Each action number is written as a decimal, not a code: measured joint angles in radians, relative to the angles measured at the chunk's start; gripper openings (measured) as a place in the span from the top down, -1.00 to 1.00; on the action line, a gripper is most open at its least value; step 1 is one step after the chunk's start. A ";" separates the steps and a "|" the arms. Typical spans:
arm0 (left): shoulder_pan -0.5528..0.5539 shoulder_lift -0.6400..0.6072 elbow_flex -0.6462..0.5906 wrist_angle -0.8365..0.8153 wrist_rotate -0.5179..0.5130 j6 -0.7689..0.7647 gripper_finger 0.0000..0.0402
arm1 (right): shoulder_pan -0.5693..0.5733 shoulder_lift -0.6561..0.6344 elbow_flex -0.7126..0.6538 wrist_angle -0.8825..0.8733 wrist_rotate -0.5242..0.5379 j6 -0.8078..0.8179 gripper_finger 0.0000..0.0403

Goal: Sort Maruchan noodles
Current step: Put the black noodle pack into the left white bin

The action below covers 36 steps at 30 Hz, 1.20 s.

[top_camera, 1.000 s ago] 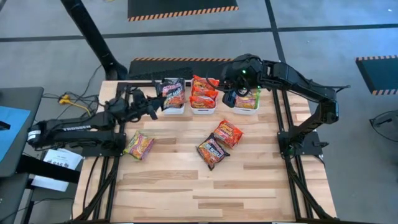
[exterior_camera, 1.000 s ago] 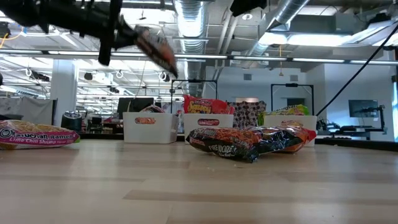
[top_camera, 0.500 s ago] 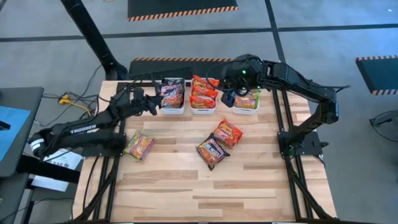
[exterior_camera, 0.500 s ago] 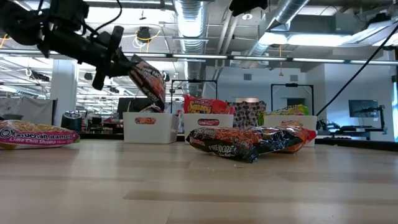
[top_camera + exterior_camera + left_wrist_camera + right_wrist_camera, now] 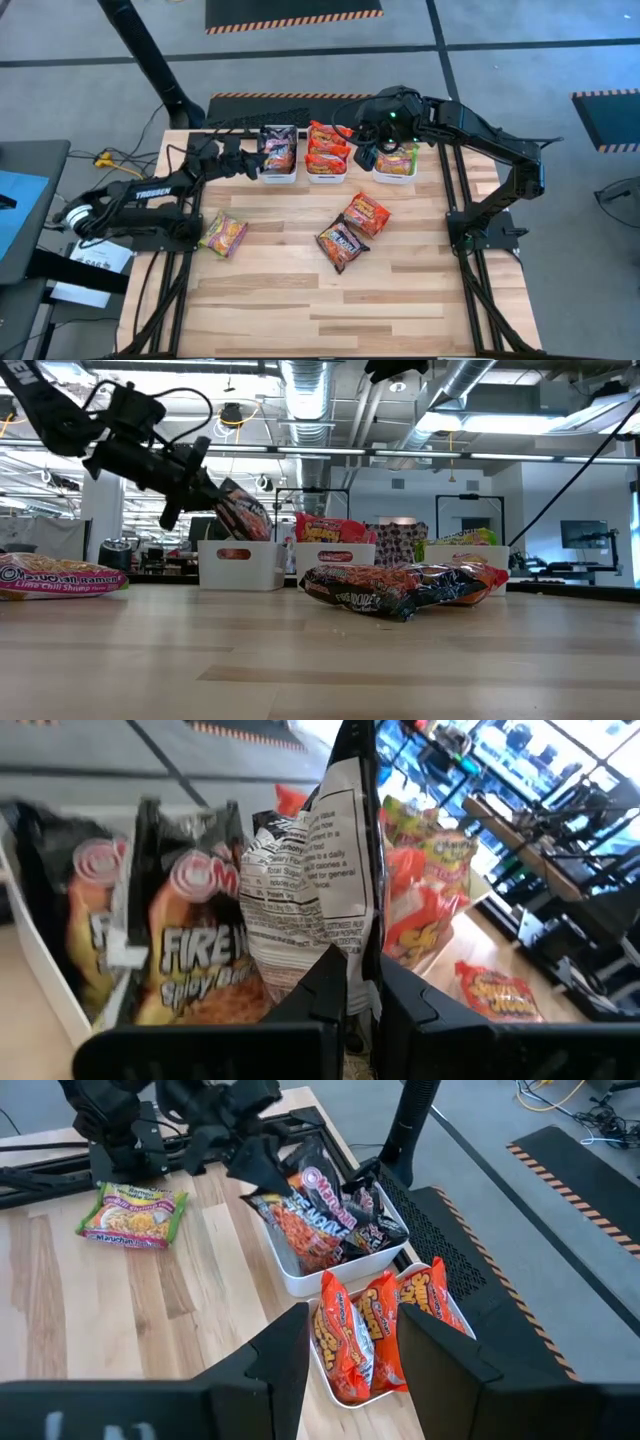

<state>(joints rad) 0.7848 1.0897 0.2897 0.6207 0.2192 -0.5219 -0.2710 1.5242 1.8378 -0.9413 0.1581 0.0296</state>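
Black packet [image 5: 310,880] front hidden, label side showing

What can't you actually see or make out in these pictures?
- The green packets' bin: in the high view, the right claw covers part of it.
- The dark packet pinched in the left claw: the left wrist view shows only its printed back, too fine to read.
- The left bin: in the low view, its wall hides the packets inside.

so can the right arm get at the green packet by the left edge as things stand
Probably not easily. The green packet lies at the table's far left, beside the left arm's base, while the right tool hovers over the bins, and the left arm is nearer.
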 joint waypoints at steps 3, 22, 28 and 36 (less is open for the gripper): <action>0.011 0.059 0.000 0.053 0.012 -0.004 0.95 | 0.000 0.000 0.000 0.000 0.000 0.000 0.13; 0.026 0.167 0.002 0.016 -0.048 0.002 0.71 | 0.000 0.000 0.000 0.001 0.000 -0.001 0.13; 0.026 0.167 0.002 -0.011 -0.028 0.001 0.49 | 0.000 0.000 0.000 0.001 0.000 -0.003 0.13; 0.044 0.167 0.039 -0.013 0.047 -0.022 0.34 | 0.000 0.000 0.000 0.001 0.000 -0.003 0.13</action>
<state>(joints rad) 0.8284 1.2568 0.3288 0.6081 0.2660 -0.5436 -0.2710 1.5242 1.8374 -0.9406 0.1581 0.0265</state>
